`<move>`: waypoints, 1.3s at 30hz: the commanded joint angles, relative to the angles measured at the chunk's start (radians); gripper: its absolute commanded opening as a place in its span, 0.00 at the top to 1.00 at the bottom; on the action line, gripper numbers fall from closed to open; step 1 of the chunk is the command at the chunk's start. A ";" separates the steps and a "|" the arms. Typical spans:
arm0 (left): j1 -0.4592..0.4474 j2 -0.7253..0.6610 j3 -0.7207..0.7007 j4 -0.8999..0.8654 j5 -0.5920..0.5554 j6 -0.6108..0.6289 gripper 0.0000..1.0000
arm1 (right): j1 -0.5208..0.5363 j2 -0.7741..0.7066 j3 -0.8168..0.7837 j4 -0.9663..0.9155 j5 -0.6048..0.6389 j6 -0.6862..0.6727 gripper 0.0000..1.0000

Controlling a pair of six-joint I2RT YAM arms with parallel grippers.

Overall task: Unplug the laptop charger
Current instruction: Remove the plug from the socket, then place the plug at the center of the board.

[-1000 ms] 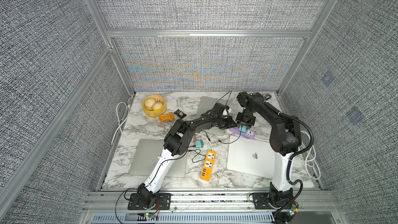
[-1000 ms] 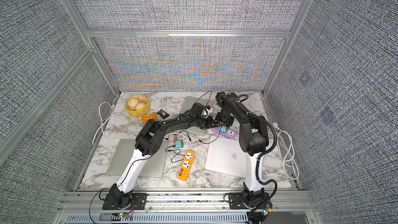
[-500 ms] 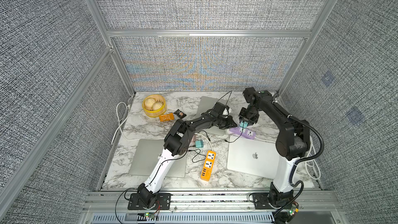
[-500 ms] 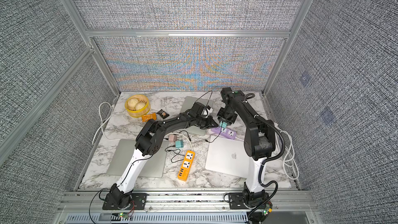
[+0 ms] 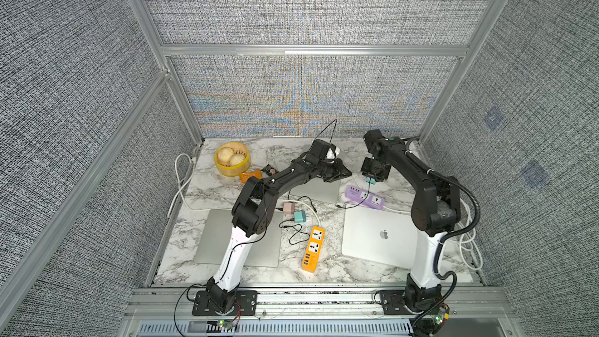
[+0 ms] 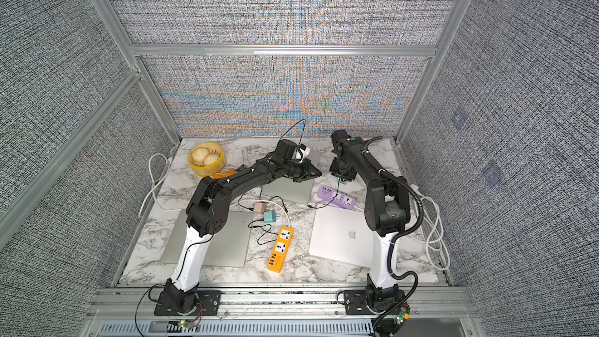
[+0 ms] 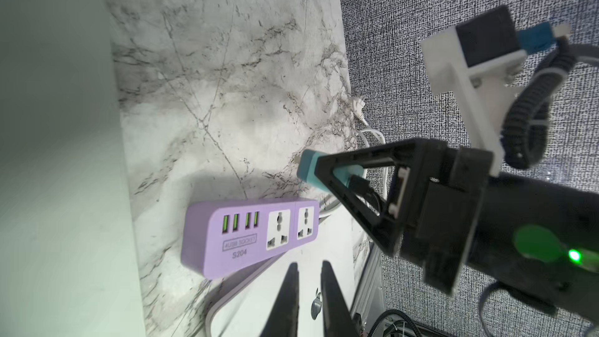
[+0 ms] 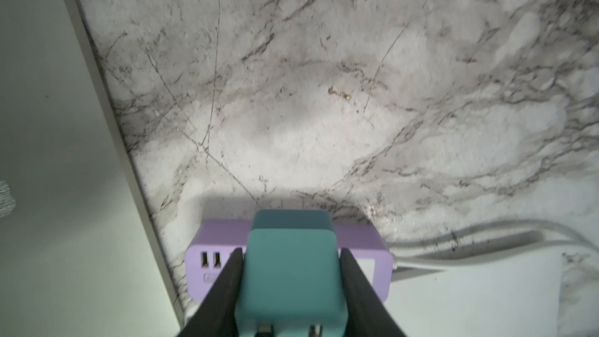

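Right gripper (image 5: 372, 177): jaws clamped on two opposite flat sides of the teal laptop charger (image 8: 290, 270), holding it in the air above the far end of the purple power strip (image 7: 246, 241) and clear of it. Both of the strip's universal sockets show empty.

Change from one second earlier: the gripper then sat low against the strip. It now stands higher and nearer the back wall, and the right arm's elbow has swung outward toward the side wall. The left arm has raised its gripper, and the strip lies where it lay.

Left gripper (image 7: 309, 266): thin black fingers drawn together on nothing, poised over the right edge of the rear laptop (image 5: 319, 189), near the strip.

Materials and shapes:
- The charger is a matte, smooth plastic cube with rounded edges. A black cable plug sits at its wrist-facing end.
- The strip is a pastel, rounded bar with four green-lit USB slots and a white cord.
- The table (image 5: 327, 273) is glossy white marble veined in grey.
- The laptop is a flat, brushed-silver slab.
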 commanded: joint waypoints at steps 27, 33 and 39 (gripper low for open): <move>0.073 -0.160 -0.244 -0.009 -0.036 0.072 0.85 | -0.023 0.181 0.040 0.254 0.022 -0.245 0.76; 0.073 -0.159 -0.261 0.016 -0.035 0.057 0.85 | -0.020 0.155 -0.014 0.256 0.029 -0.226 0.58; 0.073 -0.167 -0.266 0.018 -0.034 0.056 0.85 | -0.019 0.136 -0.021 0.254 0.031 -0.221 0.44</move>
